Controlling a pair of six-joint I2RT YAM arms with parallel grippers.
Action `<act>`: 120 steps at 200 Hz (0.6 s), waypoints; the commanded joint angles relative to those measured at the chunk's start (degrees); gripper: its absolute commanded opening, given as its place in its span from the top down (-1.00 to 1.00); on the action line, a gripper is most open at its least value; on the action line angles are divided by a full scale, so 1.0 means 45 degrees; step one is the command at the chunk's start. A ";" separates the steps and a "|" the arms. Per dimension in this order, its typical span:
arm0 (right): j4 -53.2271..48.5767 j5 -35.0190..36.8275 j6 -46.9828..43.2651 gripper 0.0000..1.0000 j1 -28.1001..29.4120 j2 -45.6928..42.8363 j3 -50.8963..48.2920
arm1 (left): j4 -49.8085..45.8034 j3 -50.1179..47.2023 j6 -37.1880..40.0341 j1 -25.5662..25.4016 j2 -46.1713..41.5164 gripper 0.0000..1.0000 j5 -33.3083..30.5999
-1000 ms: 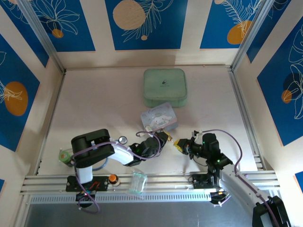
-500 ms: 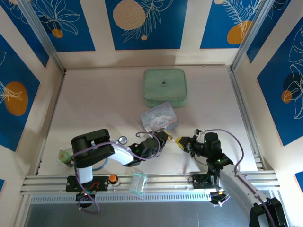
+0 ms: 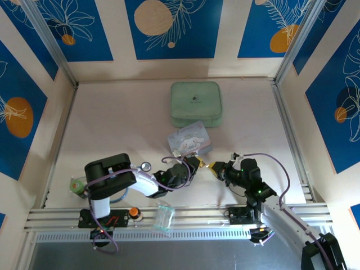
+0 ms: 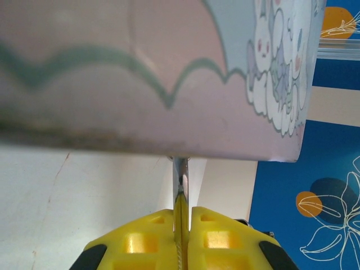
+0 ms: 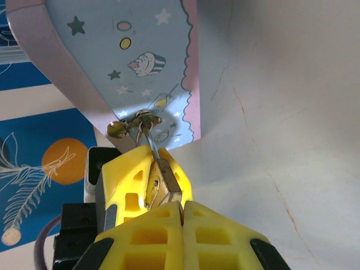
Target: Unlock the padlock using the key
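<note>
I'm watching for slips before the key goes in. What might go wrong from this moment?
The left gripper pinches the padlock only at its lower edge, so a push from the key may pivot it. The right gripper leaves little key showing; it may slip. The shackle seems hooked on the clasp of the cartoon tin, so tugging may drag the tin.

Overhead shot's bright and even, only soft shadows. Left wrist cam sits way too close, so the tin [image 4: 140,73] across the top is a bit soft. Right wrist cam is crisp: padlock [image 5: 160,188] sharp, soft shadow on the table [image 5: 292,84] under the tin.
</note>
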 commanded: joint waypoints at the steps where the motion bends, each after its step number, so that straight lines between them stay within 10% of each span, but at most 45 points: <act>1: 0.0146 0.0861 0.0162 1.00 0.1275 -0.0213 -0.0378 | -0.0456 0.0502 -0.1072 -0.0543 0.0117 1.00 0.1758; 120: -0.1049 0.3358 0.1983 1.00 0.3336 -0.0743 -0.0300 | -0.2760 0.1228 -0.1002 -0.0543 -0.0041 1.00 0.1606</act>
